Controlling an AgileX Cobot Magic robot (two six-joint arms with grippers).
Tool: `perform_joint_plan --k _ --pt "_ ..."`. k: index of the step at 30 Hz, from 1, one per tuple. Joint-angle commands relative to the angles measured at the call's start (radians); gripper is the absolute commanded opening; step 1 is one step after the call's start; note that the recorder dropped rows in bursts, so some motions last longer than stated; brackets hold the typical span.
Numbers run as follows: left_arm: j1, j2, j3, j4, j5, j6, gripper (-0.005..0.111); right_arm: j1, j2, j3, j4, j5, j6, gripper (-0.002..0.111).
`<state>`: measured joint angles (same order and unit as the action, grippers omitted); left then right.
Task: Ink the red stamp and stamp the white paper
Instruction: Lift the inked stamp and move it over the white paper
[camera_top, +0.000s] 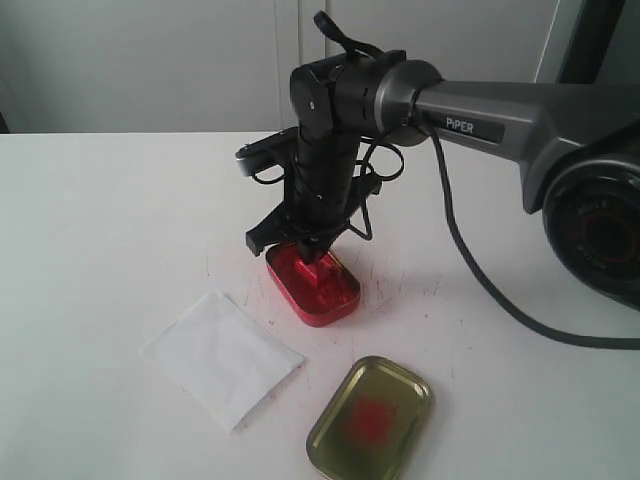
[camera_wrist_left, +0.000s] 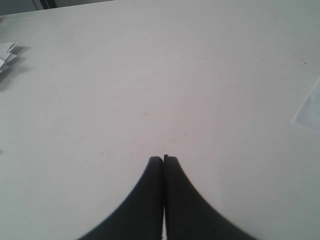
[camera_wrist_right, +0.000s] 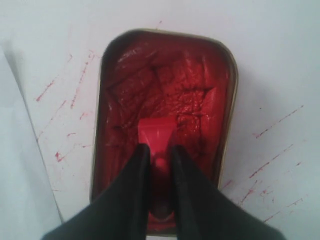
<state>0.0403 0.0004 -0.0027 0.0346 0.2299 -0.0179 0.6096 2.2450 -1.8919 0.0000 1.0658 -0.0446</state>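
- Left gripper (camera_wrist_left: 163, 160): fingers pressed together with nothing between them, hanging over bare table (camera_wrist_left: 150, 75). It's off to the left, out of the action.
- White paper (camera_top: 222, 357): lying flat on the table, near-left of the ink tin and close beside it. It's thin, floppy and a bit creased. I'd guess it weighs nothing, so it could slide or lift with a sticky stamp. Press straight down, pull straight up. I can't make out any imprint on it from here.
- Right gripper (camera_wrist_right: 159, 148): clamped on the red stamp (camera_wrist_right: 156, 132), one finger on each side of the narrow handle part, pointing down into the tin.
- The stamp itself is a little hard plastic block, so stiff and light, but probably slick. The stepped handle is the place to hold it, and that's where the fingers are. The face looks down in the paste, though I can't tell how firmly.
- Ink tin (camera_top: 312, 285): middle of the table, full of lumpy wet-looking red paste. Tacky stuff, so it may tug at the stamp on lift-off. There are red streaks (camera_wrist_right: 75, 95) on the table around it.
- Gold lid (camera_top: 372, 418): near-right of the tin, open side up with a red smear inside. Just keep clear of it.
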Motion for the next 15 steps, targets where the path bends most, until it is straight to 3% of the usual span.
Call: perform_joint_plan --k 1,8,15 --pt "-0.003 0.000 0.003 -0.004 0.002 -0.004 0.000 0.002 -0.015 -0.025 0.007 0.022 0.004 0.000" --pt "-0.003 0.000 0.003 -0.004 0.002 -0.004 0.000 0.068 -0.039 -0.027 0.007 0.031 0.004 0.000" --pt "-0.003 0.000 0.003 -0.004 0.002 -0.004 0.000 0.207 -0.049 -0.023 0.007 0.048 0.004 0.000"
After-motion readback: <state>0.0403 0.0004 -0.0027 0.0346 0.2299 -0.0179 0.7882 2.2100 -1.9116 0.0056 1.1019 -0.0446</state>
